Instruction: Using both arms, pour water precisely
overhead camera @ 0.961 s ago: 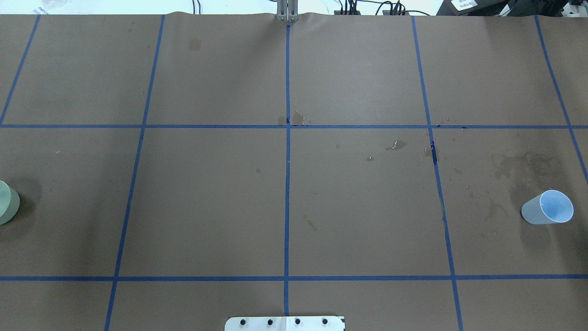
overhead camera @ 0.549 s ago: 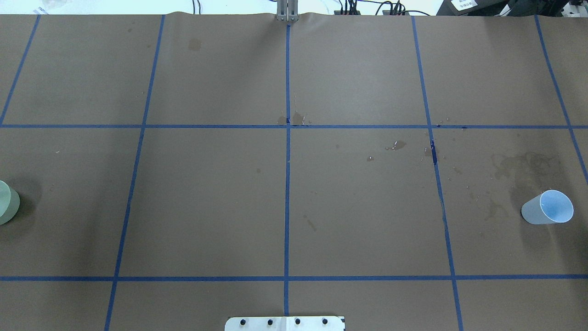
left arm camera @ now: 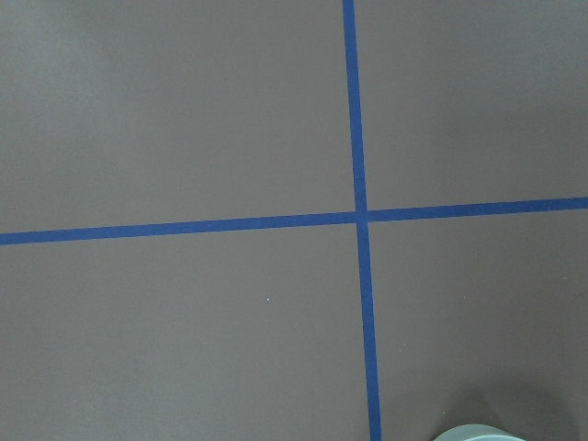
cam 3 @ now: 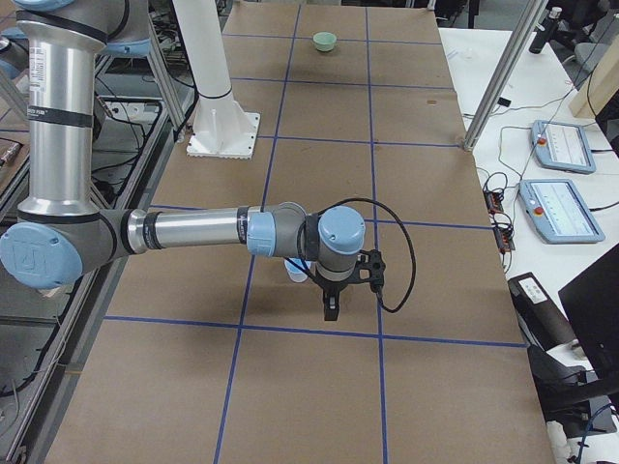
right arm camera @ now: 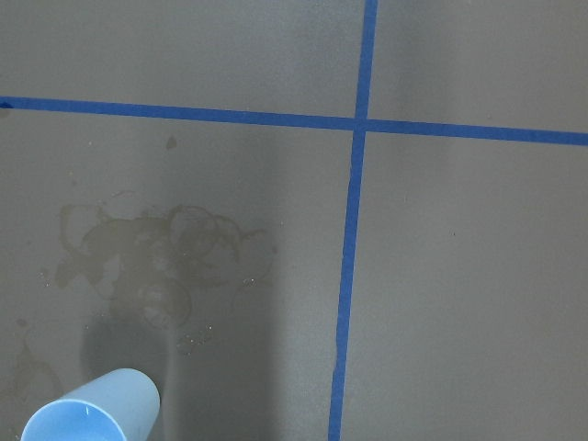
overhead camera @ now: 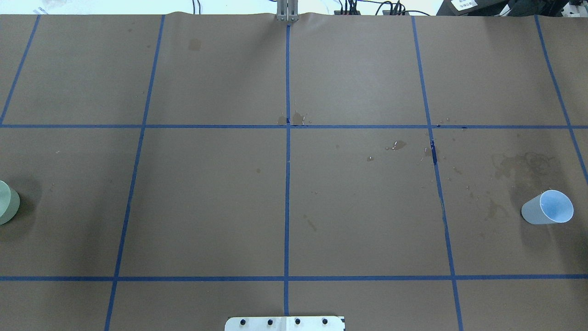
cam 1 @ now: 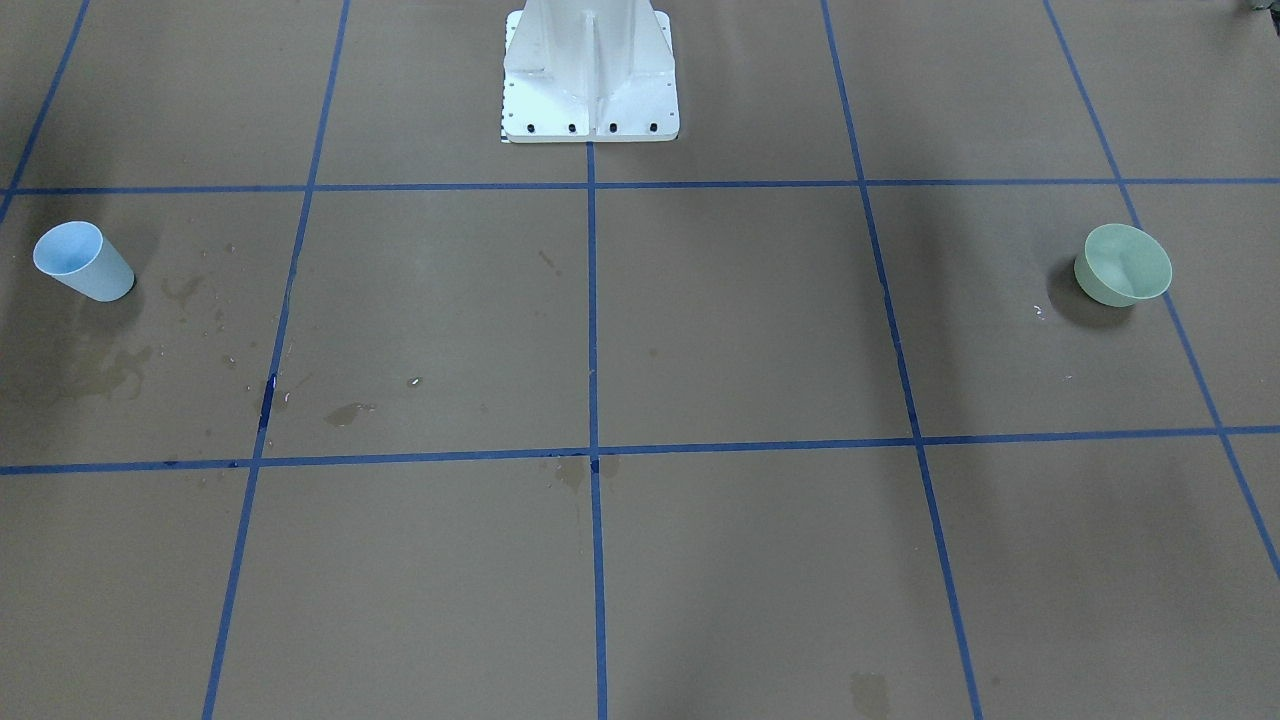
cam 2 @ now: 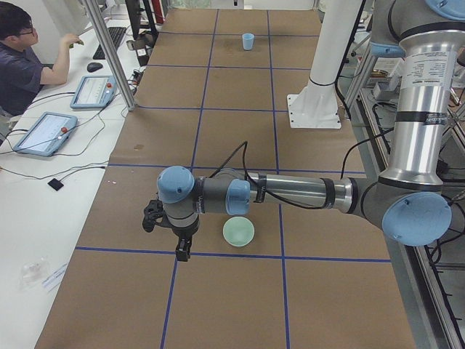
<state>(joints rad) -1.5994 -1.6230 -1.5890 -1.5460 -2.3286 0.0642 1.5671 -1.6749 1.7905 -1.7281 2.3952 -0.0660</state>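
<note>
A light-blue cup (overhead camera: pixel 547 207) stands at the table's right end; it also shows in the front view (cam 1: pixel 80 262) and the right wrist view (right arm camera: pixel 92 409). A pale green bowl (overhead camera: pixel 7 202) stands at the left end (cam 1: pixel 1122 265). I cannot see water in the cup; only dried stains (right arm camera: pixel 156 253) and small droplets (overhead camera: pixel 395 147) mark the paper. My left arm (cam 2: pixel 290 193) holds its gripper (cam 2: pixel 171 236) above the table just beside the bowl (cam 2: pixel 238 232). My right gripper (cam 3: pixel 331 307) hangs beside the cup (cam 3: pixel 298 274), which its wrist partly hides. I cannot tell whether either gripper is open or shut.
Brown paper with a blue tape grid (overhead camera: pixel 287 184) covers the table. The white pedestal (cam 1: pixel 590 75) stands at the robot's side. An operator (cam 2: pixel 22 65) sits by tablets (cam 2: pixel 43 131) beyond the far edge; more tablets (cam 3: pixel 561 208) lie there.
</note>
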